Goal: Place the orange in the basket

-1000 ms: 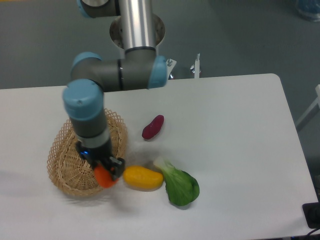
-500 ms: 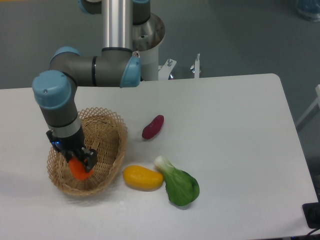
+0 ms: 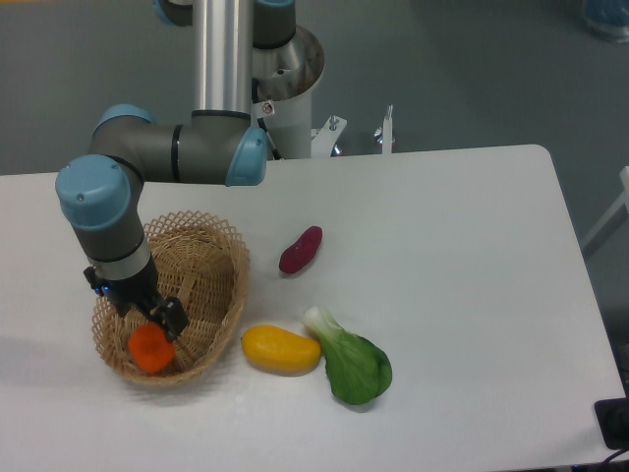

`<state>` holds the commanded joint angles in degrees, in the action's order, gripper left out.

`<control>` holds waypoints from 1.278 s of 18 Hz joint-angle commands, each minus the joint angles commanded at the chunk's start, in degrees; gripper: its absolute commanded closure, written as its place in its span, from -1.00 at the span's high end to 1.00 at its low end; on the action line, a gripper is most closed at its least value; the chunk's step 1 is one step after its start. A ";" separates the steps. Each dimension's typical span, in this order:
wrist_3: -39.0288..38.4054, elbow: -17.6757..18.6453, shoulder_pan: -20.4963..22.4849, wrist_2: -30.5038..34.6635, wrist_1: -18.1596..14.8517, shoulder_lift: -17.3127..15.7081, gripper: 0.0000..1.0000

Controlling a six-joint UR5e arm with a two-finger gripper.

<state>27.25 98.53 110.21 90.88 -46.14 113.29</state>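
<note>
The orange point(image 3: 150, 349), small and bright red-orange, lies inside the light tan wicker basket point(image 3: 221, 258) at its near end, on the basket floor. My gripper point(image 3: 158, 323) hangs just above the orange, inside the basket, pointing down. The orange shows whole and round below the dark fingertips point(image 3: 174, 319), and the jaws look parted and apart from it. The basket sits at the left of the white table.
A larger yellow oval fruit point(image 3: 280, 349) lies just right of the basket. A green bok choy point(image 3: 351, 362) lies next to it. A dark red-purple sweet potato point(image 3: 301, 249) lies further back. The arm's base post point(image 3: 226, 49) stands behind the basket.
The gripper carried the orange left from the basket's near-right rim into the basket. The orange has dropped lower onto the basket floor and sits free below the fingertips.
</note>
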 joint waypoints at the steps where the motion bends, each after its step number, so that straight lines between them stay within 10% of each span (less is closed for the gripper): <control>1: 0.00 0.09 0.09 0.00 0.00 -0.44 1.00; 23: 13.07 2.73 25.47 0.88 -3.25 -5.01 1.00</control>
<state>40.32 101.26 135.69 91.76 -49.39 108.28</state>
